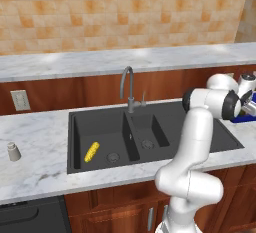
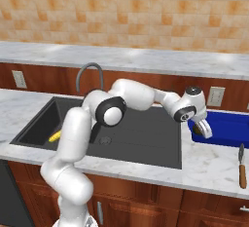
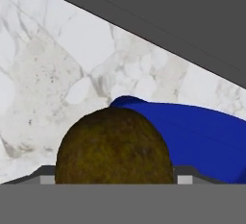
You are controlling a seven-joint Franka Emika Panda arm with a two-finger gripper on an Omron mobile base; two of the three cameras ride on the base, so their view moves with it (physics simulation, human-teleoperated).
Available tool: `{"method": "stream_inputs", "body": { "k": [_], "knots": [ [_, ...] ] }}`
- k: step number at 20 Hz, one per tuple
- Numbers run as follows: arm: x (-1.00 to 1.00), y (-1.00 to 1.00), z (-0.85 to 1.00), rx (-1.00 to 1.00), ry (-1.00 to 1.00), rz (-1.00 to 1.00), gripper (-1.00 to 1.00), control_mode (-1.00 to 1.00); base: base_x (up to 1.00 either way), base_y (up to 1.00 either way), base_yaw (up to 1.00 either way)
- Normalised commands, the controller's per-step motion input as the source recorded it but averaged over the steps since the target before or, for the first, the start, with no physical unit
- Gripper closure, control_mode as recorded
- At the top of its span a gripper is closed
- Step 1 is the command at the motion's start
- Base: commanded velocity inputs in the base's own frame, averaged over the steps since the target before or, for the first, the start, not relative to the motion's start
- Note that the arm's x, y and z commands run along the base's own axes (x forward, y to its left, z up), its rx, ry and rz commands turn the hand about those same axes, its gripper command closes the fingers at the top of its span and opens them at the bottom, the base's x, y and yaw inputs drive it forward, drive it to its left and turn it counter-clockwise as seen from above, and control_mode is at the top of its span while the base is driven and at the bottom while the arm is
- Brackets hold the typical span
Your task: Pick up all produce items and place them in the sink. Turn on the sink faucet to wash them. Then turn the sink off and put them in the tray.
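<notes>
The white arm reaches far to the right, over the near left corner of the deep-blue tray [image 2: 228, 128], which lies on the marble table [image 2: 204, 165] just to the right of the dark grey sink [image 1: 150, 132]. The jaws point downward there, and the gripper [image 2: 203, 129] hangs just above the tray's left end. In the hand view the round olive-brown fruit [image 3: 114, 147] sits right at the jaws, between the two finger tips whose grey edges peek out on either side of it at the bottom of the picture; the blue tray spreads behind and to the right of it, with marble table beyond. From the right base view a small dark patch of the fruit shows under the hand at the tray's left edge. The jaws stand wide, spread about as broad as the fruit between them, but I cannot tell whether they press on it or merely straddle it. The yellow corn cob [image 1: 92, 152] lies in the wide left basin of the sink, near its front left, tilted, well apart from the jaws. The grey gooseneck faucet [image 1: 128, 89] rises behind the divider between the basins. A small grey-white shaker [image 1: 13, 151] stands on the table far to the left, and a brown-handled knife [image 2: 241, 165] lies on the table near the front, in front of the tray.
</notes>
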Motion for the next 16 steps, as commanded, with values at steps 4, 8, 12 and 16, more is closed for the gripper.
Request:
{"method": "stream_inputs", "body": {
  "k": [4, 8, 12, 16],
  "knots": [
    [0.19, 0.00, -0.10, -0.02, 0.00, 0.00, -1.00, -1.00, 0.00, 0.00, 0.00],
    [0.23, 0.00, 0.00, 0.00, 0.00, 0.00, -1.00, -1.00, 0.00, 0.00, 0.00],
    [0.01, 0.00, 0.24, 0.00, 0.00, 0.00, -1.00, -1.00, 0.00, 0.00, 0.00],
    [-0.17, 0.13, 0.61, 0.00, 0.00, 0.01, -1.00, -1.00, 0.00, 0.00, 0.00]
  ]
}}
